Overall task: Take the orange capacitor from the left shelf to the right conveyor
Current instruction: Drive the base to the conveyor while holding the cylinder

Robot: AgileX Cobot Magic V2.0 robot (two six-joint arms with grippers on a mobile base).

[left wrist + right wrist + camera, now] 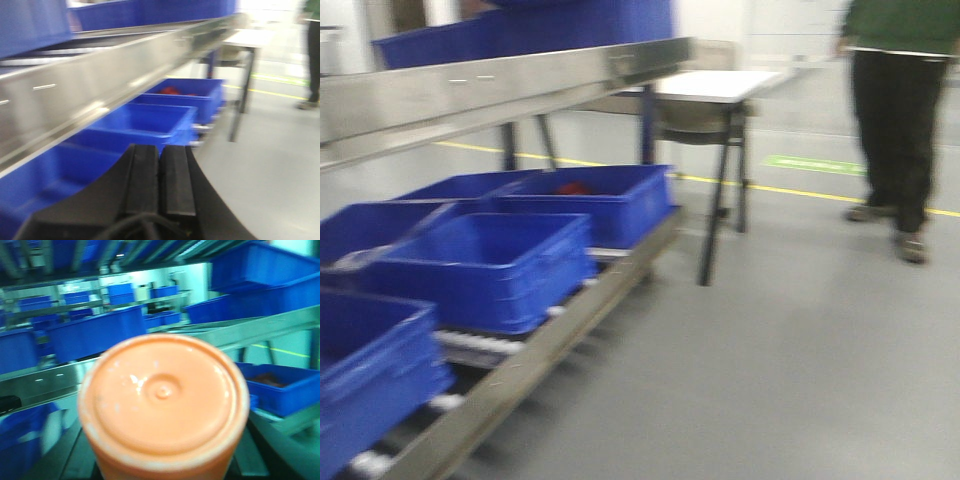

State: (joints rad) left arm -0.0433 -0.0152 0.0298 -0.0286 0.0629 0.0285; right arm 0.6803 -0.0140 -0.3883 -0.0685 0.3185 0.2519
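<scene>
Right wrist-mounted view is showing the orange capacitor (164, 405) filling the centre of the frame, flat top facing the lens. It is reading sharp while everything behind it is smearing. From that I am judging that the right gripper is clamping it, clear of the shelf and in the air; the fingers themselves are hiding beneath the can. The left gripper (160, 175) is sitting closed on nothing, its 2 black pads (142, 175) pressing together, near the shiny front lip of the left shelf (100, 85). Blue bins (490, 265) are sitting on the rack below that lip. The right conveyor is not appearing in any of the 3 views. A person in a green top (900, 25) is standing beyond a white table (715, 85), well apart from the rack.

You are carrying, not placing. While swinging right, be holding the can upright and the clamp firm. Be slowing until the views are reading clean, and be waiting for the dark belt to appear under the can before lowering. Be watching the person's position throughout.
</scene>
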